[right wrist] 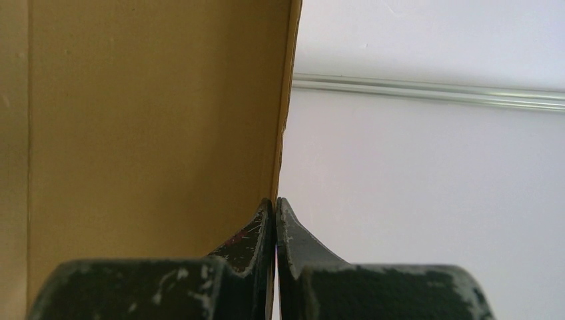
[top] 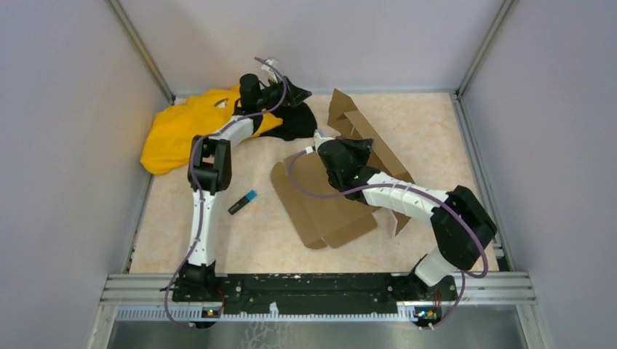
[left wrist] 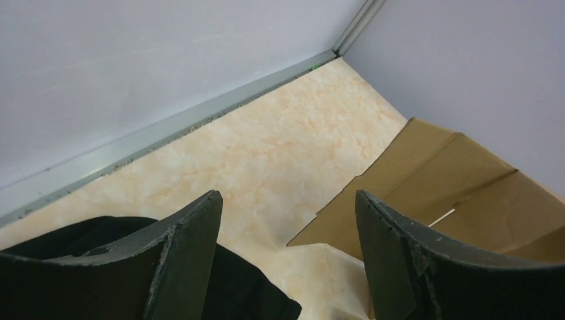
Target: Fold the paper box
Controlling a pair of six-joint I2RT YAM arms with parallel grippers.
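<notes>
Closest thing to the lens is the right gripper. Its scuffed black fingers are pressed tight together, and as far as I can tell they're pinching the thin edge of a stood-up panel of the paper box. The plain brown cardboard fills the left half of the right wrist view. From the top camera, the paper box is a big die-cut sheet sitting mid-right on the beige marbled counter. Part of it lies flat with rounded flaps toward the near side, and one long creased panel is lifted along a diagonal from far-centre to near-right. The left gripper is at the far end of the counter, spread wide with nothing between its fingers, hovering over a crumpled black cloth. The cardboard's far corner is just off to the left gripper's right, close but not touching. So I'd guess the next move is a short sideways reach onto that far flap while the right side holds the panel up. Also there: a bunched yellow cloth far left and a small black stick with a blue tip, well apart from the cardboard.
</notes>
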